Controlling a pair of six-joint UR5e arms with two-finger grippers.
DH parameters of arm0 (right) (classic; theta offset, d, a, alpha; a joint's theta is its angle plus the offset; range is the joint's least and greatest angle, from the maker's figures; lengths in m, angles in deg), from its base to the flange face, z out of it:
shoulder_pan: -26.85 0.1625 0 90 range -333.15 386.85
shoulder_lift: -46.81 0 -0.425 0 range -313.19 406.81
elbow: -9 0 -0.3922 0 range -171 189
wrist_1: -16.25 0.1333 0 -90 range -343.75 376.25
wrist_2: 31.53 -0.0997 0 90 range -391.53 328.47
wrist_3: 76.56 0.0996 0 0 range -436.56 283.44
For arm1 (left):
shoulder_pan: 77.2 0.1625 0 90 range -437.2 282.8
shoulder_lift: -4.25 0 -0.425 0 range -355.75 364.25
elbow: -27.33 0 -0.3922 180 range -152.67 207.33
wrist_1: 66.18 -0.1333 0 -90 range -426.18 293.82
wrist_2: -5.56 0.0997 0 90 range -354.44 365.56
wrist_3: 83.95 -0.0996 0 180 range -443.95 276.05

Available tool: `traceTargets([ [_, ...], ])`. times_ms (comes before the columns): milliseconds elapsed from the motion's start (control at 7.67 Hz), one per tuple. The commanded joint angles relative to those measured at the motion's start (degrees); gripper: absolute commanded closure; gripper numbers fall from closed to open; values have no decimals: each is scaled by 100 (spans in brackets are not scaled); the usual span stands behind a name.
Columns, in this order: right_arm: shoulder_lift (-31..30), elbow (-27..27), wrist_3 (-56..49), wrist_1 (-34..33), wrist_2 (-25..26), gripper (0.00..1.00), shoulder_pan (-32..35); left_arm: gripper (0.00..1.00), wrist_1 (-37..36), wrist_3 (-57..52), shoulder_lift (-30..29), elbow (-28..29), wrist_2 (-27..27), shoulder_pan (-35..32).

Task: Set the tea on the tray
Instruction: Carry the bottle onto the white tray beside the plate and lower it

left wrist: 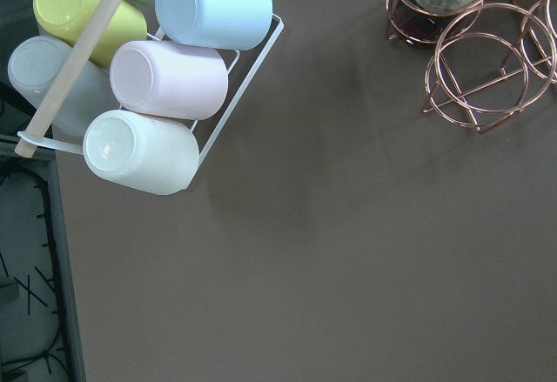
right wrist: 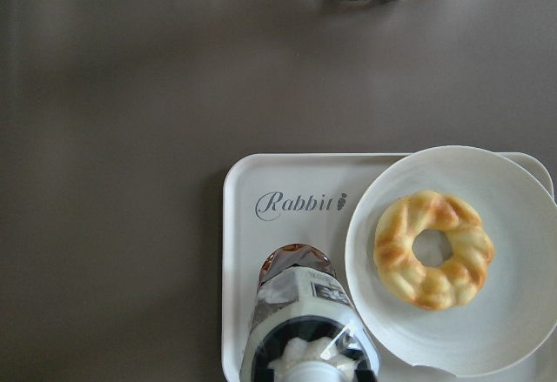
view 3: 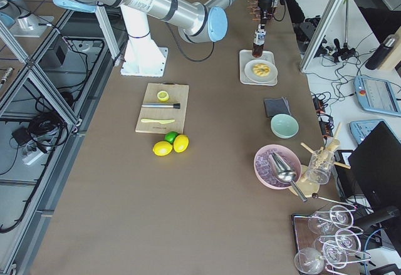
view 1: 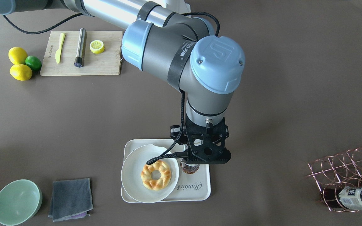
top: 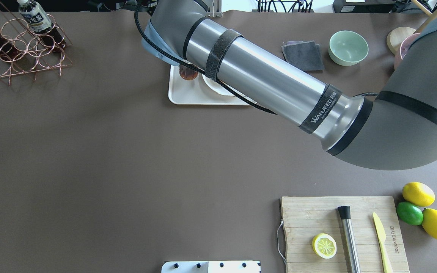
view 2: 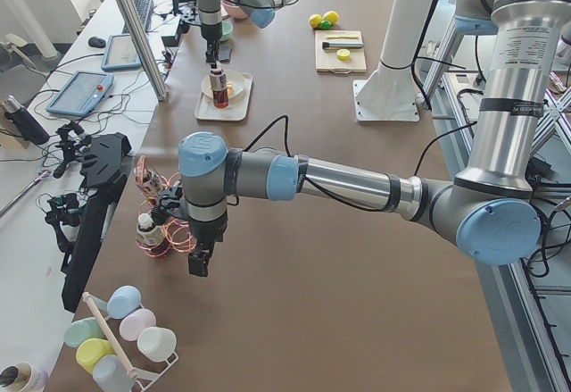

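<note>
Three bottles in all: the tea [right wrist: 300, 312] hangs upright just above the one tray [right wrist: 239, 225], near its Rabbit script and just beside the single plate [right wrist: 522, 191] with one doughnut [right wrist: 396, 251], and two other bottles [top: 32, 17] rest in the copper rack [view 1: 344, 166]. Two lemons [top: 418, 193] and one lime [top: 409, 213] sit by the cutting board [top: 302, 216]. The right arm reaches far across, wrist straight down, right gripper [view 1: 204, 153] directly over the tea's cap; its fingers clasp it. The left gripper [view 2: 198, 267] points down beside the rack, finger spread unclear
</note>
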Motion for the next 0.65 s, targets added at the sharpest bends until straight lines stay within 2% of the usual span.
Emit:
traceTargets([
  [0, 3, -93, -10, 182, 51, 100, -75, 3, 0, 0, -6, 15, 3, -9],
  [522, 3, -199, 42, 306, 253, 100, -128, 3, 0, 17, -23, 6, 3, -9],
])
